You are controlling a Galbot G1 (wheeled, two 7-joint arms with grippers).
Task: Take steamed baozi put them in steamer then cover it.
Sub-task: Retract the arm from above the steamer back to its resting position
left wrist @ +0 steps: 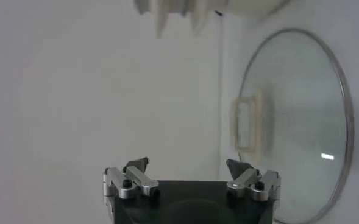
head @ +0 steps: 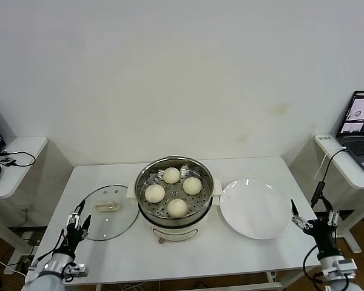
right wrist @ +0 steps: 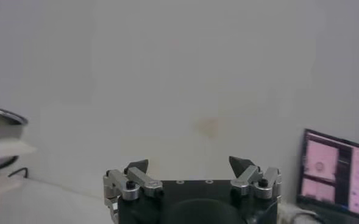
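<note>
A: Where do the baozi [head: 173, 191] stand?

B: All 4 sit on the perforated tray inside the steamer [head: 205, 189], in a loose diamond, none touching the wall as far as I can tell. The white plate [head: 255, 208] just to the steamer's right is bare. So I judge the loading done and only the covering left.

A: And the cover [head: 109, 212]?

B: Flat on the table [head: 230, 254], to the steamer's left and close beside it, with the cream handle [head: 107, 207] facing up. The left wrist view shows the cover [left wrist: 295, 128] ahead of the claw, its metal rim unbroken.

A: The claws?

B: The left gripper [head: 76, 222] hovers low at the table's near left edge, just by the cover's rim, fingers spread wide and holding nothing. The right gripper [head: 313, 223] is moving off the table's right corner, also wide and empty.

A: How will the cover handle?

B: Glass with a steel rim, so probably stiff, fairly heavy and breakable. The dome looks slick; I would not pinch the rim. The handle is the place to take hold, across its narrow sides, lifting level so the lid does not swing. It should go down squarely, since it looks about as wide as the pot.
</note>
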